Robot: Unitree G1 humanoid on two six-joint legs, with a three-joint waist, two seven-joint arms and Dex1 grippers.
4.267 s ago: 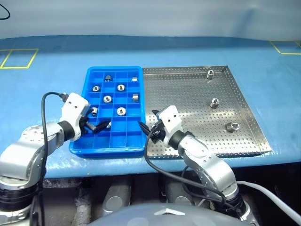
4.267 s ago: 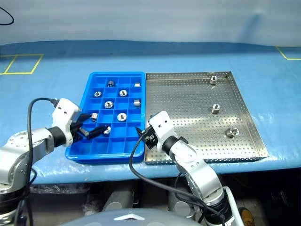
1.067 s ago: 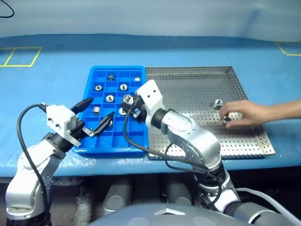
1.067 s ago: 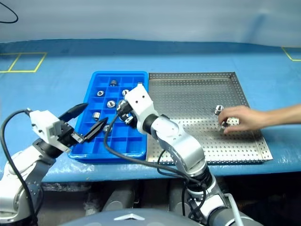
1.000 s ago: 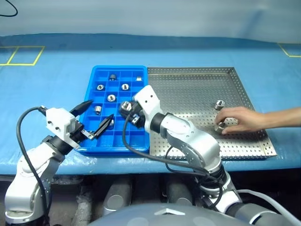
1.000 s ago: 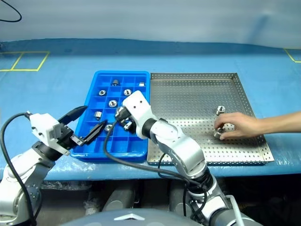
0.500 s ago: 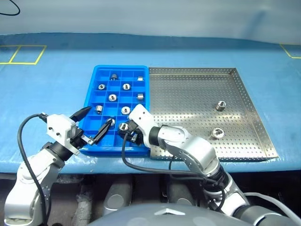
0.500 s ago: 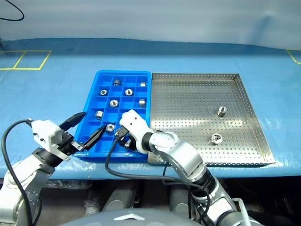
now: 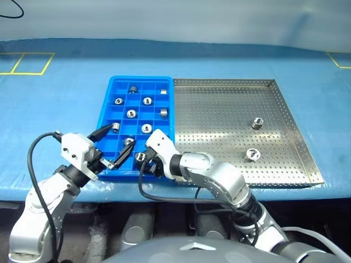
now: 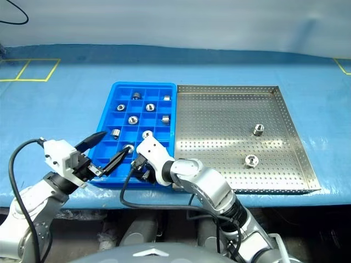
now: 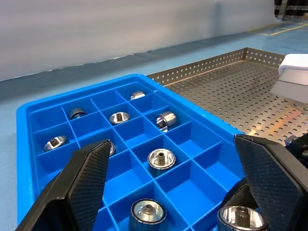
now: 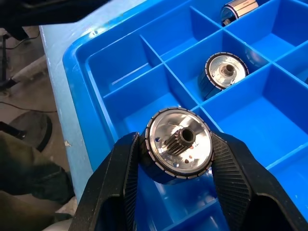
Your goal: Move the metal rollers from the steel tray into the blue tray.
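From the head views, a wide blue surface [image 9: 66, 93] carries everything. It has yellow tape squares [image 9: 22, 63] far to the left of the bright blue plastic tray with small square cells [image 9: 109, 104], and a pale wall rises behind it. The big shiny steel tray full of little holes [image 9: 219, 109] sits touching the blue tray's right side. Two small shiny metal rollers lie on the steel tray, one [image 9: 256, 123] farther back and one [image 9: 252, 154] nearer the front, well apart from the blue tray. More rollers [image 9: 147, 101] sit in the blue tray's cells, one to a cell.

The left pincer [image 9: 109, 147] hangs over the blue tray's front left corner with its two black fingers spread wide and nothing between them. The right pincer [image 9: 143, 160] is over the blue tray's front edge.

In the left wrist view, the wide-apart fingers [image 11: 82, 178] frame the blue tray's cells, and a roller [image 11: 161, 158] stands in one of them. The steel tray lies just to the right of the blue tray.

In the right wrist view, the right pincer [image 12: 178, 159] is clenched on a roller [image 12: 179, 142] with a dark toothed hole, over a front cell of the blue tray. Another roller [image 12: 224, 72] sits in the cell just beside it.
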